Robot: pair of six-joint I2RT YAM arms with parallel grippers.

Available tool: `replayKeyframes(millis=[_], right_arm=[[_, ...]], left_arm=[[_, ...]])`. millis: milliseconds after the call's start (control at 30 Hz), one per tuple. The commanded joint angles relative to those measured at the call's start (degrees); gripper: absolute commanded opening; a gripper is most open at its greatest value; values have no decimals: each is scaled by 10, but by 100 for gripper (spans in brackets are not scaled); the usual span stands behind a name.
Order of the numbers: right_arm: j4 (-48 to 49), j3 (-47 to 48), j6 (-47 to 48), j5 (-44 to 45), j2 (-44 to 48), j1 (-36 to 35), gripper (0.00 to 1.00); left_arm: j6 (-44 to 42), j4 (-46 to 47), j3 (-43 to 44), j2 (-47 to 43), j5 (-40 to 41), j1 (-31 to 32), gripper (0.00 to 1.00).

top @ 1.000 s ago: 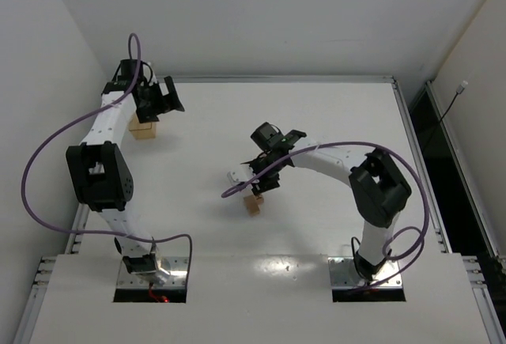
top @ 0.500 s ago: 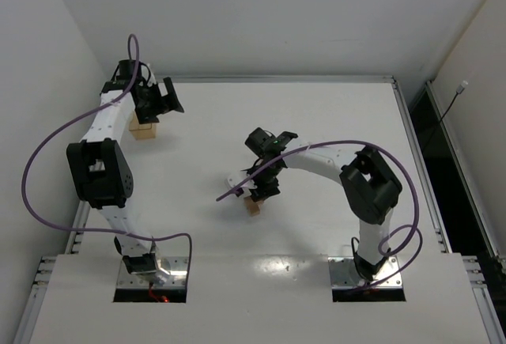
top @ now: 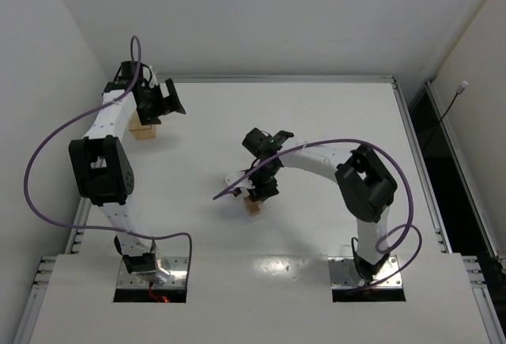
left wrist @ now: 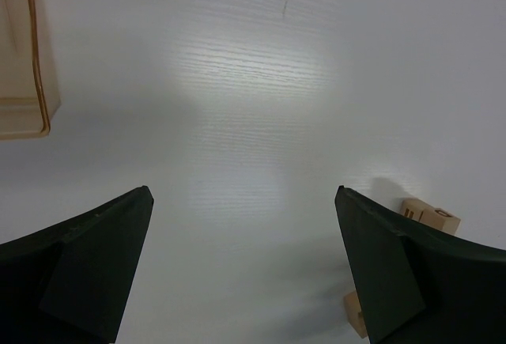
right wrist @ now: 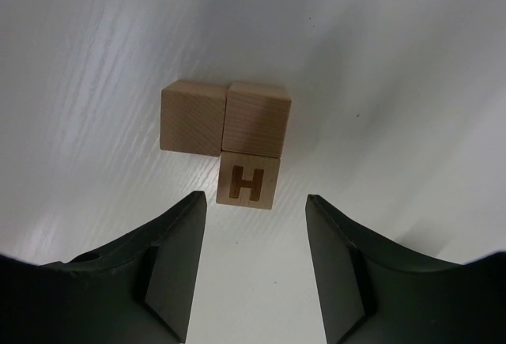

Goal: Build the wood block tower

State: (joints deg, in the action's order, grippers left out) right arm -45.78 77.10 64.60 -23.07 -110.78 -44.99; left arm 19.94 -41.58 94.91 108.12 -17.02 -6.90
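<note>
— Your right hand [right wrist: 254, 217] hangs over the desk [right wrist: 379, 59], fingers well apart.
— And the wood blocks [right wrist: 255, 119]?
— Three tan faces touch at mid-frame in your right wrist view, two side by side, the H face [right wrist: 251, 182] just under the right one (stacked or flat, I cannot tell).
— Left hand [left wrist: 243, 202]?
— Fingers parted too. Two more cubes sit at the lower right of your left wrist view, the marked cube [left wrist: 431, 216] just above a finger's edge; a tan wooden piece [left wrist: 24, 59] sits at the upper left.

Right gripper [right wrist: 253, 229] jaws apart, hovering over 3 touching wood blocks [right wrist: 190, 119]; the one lowest in view shows an H face.
</note>
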Motion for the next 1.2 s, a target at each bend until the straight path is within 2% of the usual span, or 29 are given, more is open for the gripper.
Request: replayKeyframes(millis=[0,800,933,967,1000,1100,1167], right_arm=[[-10,22,-6,-11,-12,-6,51],[-10,44,-34,-6,-48,-17,51],[-10,44,-40,-6,-48,-17,34],[-10,49,-45,0,-53,-17,28],[-10,49,-51,0,-53,-17,16],[-5,49,-64,13,-48,-17,5],[2,49,-69,13,-42,-17,2]], left_arm=[[-8,0,25,0,-12,-7,100],[-8,0,25,11,-17,-7,100],[-8,0,25,11,-17,-7,100],[-8,0,25,11,-17,-7,100],[-8,0,25,11,-17,-7,100],[-8,0,25,11,-17,-7,100],[-8,0,25,11,-17,-7,100]])
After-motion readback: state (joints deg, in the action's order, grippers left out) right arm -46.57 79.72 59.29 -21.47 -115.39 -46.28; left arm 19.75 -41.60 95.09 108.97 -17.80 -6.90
